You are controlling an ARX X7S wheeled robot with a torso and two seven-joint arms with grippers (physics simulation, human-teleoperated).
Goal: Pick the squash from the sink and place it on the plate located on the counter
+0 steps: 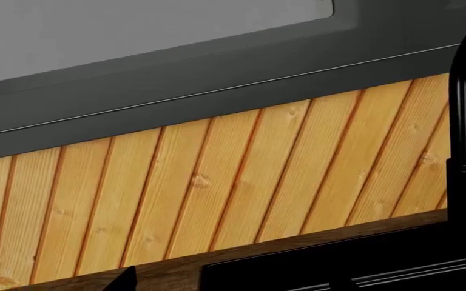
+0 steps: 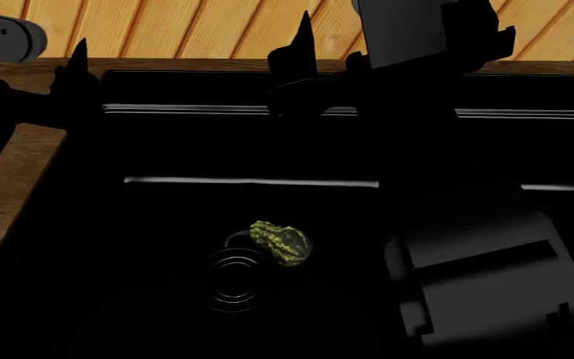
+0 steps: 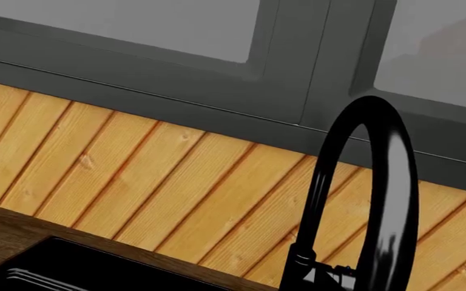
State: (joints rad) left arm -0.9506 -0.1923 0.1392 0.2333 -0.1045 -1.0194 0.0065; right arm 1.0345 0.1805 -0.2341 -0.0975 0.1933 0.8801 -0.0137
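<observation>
Lying in the sink (image 2: 87,224): squash (image 2: 281,241) beside its drain (image 2: 234,280).

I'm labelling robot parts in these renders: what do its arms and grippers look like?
In the head view both arms are nearly black and blocky, with flat-sided housings. The right arm has a stepped boxy casing. Each gripper ends in thin pointed black fingers. A pale grey rounded link shows on the left arm. I can see no cables or markings.

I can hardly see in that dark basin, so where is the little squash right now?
In the head view, the squash lies on the floor of the black sink, touching the right side of the round drain, with no gripper near it.
</observation>
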